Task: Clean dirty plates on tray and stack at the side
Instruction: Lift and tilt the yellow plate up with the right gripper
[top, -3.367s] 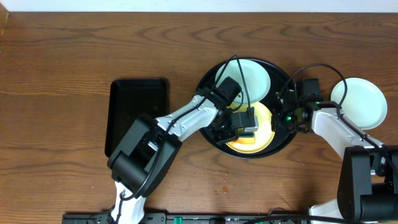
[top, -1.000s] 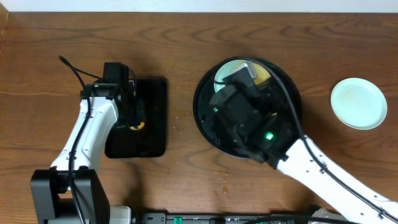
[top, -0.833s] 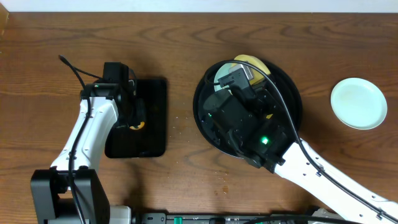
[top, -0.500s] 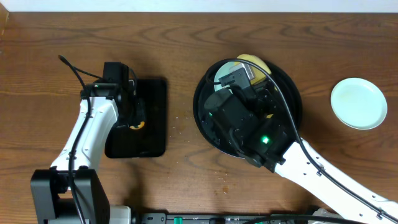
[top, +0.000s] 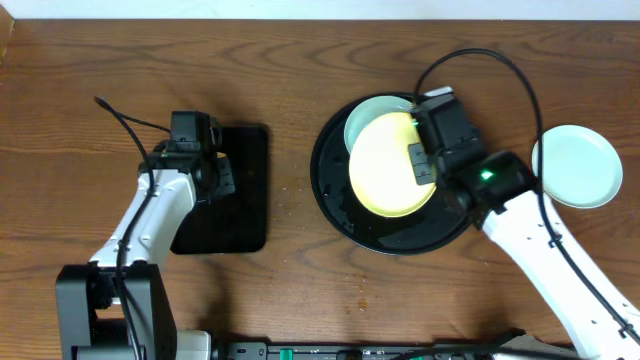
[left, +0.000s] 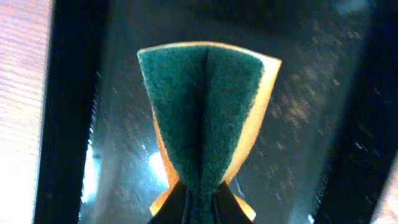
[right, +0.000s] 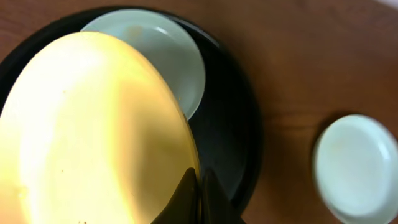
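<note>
At centre-right, your right fingers (right: 185, 202) grip the pale yellow round plate (top: 390, 165) by its rim over the large round glossy black tray (top: 400, 235); your left fingers (left: 176, 208) pinch a green-yellow sponge (left: 202, 118) at left.

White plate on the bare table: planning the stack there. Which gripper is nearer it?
Right. The right gripper grips the yellow plate above the round tray, close beside the white plate; the left gripper is far across, over the rectangular tray, holding a sponge.

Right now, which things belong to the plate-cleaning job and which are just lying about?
Job: large round glossy black tray; round pale yellow plate; round pale blue-white plate inside it; matching plate beside it; green-and-yellow sponge; small rectangular black tray.
Lying about: nothing.
</note>
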